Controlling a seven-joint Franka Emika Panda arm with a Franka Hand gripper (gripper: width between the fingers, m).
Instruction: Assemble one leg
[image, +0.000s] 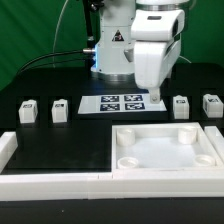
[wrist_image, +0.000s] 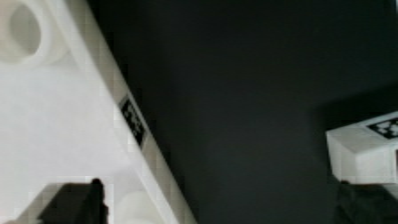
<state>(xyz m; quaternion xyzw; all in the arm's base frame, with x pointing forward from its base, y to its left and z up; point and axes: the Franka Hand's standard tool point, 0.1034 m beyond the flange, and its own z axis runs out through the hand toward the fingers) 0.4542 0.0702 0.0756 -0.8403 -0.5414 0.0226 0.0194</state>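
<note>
My claw (image: 153, 96) hangs open, gripping nothing. A small white square plastic leg (image: 181, 106) with a black-and-white tag stands on the black surface (image: 60, 85) beside it, near a large white socketed tray (image: 165, 131).

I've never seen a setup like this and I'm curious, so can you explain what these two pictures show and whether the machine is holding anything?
It is a robot arm ending in a two-finger gripper, open and holding nothing. One picture comes from a camera off the arm; the other from a camera on its wrist, looking past a dark finger. On the black table lie four small white legs, two either side of the flat marker board, and nearer the camera a large white tray with round corner sockets.
</note>
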